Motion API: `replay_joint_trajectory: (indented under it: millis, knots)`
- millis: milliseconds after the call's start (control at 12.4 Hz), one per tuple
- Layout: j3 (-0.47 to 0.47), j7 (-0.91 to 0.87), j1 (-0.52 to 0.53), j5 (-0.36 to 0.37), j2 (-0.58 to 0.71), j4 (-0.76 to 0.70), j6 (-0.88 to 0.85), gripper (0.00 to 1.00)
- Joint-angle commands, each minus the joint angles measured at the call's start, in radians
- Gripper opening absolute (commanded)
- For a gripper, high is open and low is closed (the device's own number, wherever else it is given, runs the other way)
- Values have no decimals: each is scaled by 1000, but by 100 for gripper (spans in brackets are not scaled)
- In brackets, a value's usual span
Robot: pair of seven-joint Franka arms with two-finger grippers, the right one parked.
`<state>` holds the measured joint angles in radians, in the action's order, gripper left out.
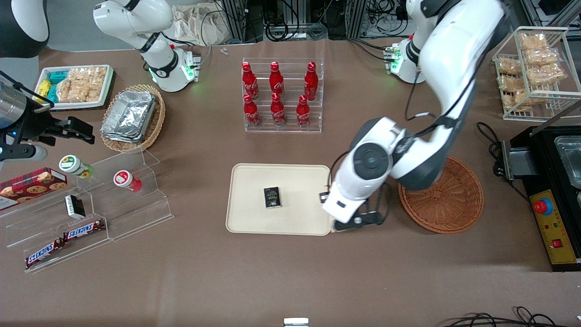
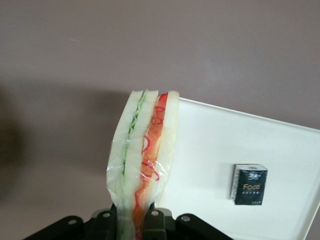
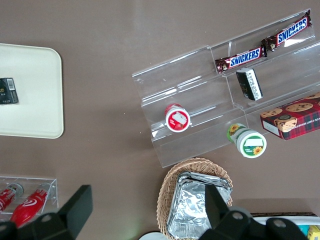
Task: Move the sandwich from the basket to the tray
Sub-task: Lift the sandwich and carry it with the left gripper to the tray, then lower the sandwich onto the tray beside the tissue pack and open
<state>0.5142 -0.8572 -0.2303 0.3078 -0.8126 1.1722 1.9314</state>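
The gripper (image 2: 135,220) was clamped on the clear-wrapped triangular sandwich (image 2: 144,160), already out of the round reddish-brown wicker basket (image 1: 447,200); it hung over the edge of the cream rectangular tray (image 1: 254,181), release remaining.

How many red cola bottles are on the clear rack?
6 red cola bottles: three on the upper step, three on the lower. None seems hidden. The hand grips the sandwich beside the tray.

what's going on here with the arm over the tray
The working arm's claw is shut on a wrapped sandwich, holding it above the table right at the edge of the cream tray. The reddish-brown basket beside the tray no longer holds it. A small black packet lies on the tray. The sandwich has not been set down yet.
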Motion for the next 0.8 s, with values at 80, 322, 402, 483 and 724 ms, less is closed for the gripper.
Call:
replay_joint_trajectory:
  millis: [80, 322, 402, 483, 724]
  knots:
    - [-2, 72, -55, 28, -123, -77, 52, 0]
    - [-2, 64, -61, 62, -177, -63, 58, 0]
    - [-2, 63, -61, 63, -184, -56, 58, 0]
    - [-2, 61, -60, 65, -185, -40, 58, 0]
    - [-2, 63, -49, 83, -169, -19, 57, 100]
